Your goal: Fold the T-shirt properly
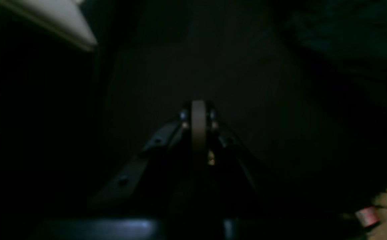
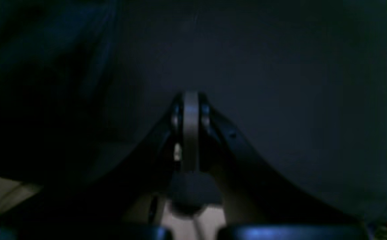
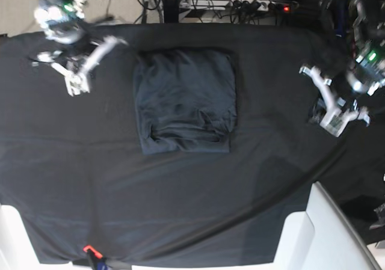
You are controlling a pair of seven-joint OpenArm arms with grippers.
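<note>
Dark charcoal-grey knit T-shirt (image 3: 184, 101) lying folded into a compact rectangle at upper centre, probably finished. Left gripper (image 3: 334, 121) at right edge and right gripper (image 3: 76, 83) at upper left both moving, well apart, fingers together, empty.

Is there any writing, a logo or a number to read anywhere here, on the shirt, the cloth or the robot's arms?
None can be read.
T-shirt: plain dark grey, no print or label showing.
Black table cloth: plain, no marks.
Left gripper and right gripper: pale parts, no lettering that can be made out.
Small red tag at the edge of the left wrist view: too blurred to read.
</note>
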